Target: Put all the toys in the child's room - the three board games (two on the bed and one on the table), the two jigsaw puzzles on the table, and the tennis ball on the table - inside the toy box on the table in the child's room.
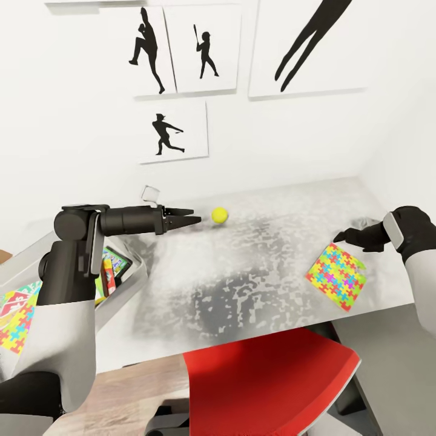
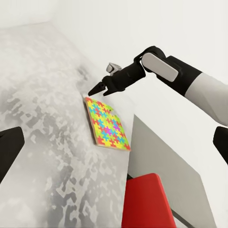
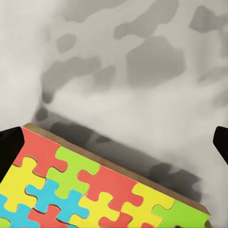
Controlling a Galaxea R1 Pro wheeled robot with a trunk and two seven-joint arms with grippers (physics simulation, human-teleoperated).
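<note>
Right gripper (image 1: 340, 237) at frame right, jaws spread, empty, hovering above far edge of puzzle box (image 1: 336, 275) on table (image 1: 242, 290). Judgement: lower squarely, straddle edge, then close. Left gripper (image 1: 192, 217) empty, opening unclear, near ball (image 1: 219, 214); bin (image 1: 130, 278) lower left.

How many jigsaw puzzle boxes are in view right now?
2. One jigsaw puzzle box lies on the table under the right gripper; another sits in the toy box at far left, partly hidden by the left arm.
</note>
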